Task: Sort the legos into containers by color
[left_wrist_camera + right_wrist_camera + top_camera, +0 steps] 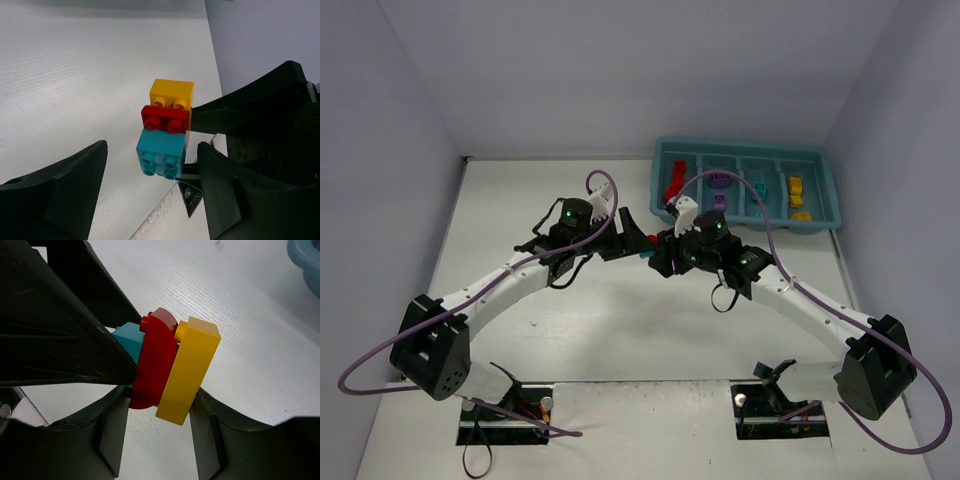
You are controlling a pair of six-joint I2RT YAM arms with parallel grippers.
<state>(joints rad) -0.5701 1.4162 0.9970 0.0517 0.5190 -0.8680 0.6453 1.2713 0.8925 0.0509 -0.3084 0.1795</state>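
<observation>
A stack of three legos, cyan, red and yellow, hangs above the table at mid-scene. My right gripper is shut on the stack's red and yellow bricks. My left gripper is open, its fingers on either side of the cyan brick, the left one well clear. One left finger shows against the cyan brick in the right wrist view. The two grippers meet nose to nose, left and right. The teal tray stands at the back right.
The tray's compartments hold a red piece, purple pieces, a cyan piece and yellow pieces. A corner of the tray shows in the right wrist view. Walls close in the table at the back and both sides.
</observation>
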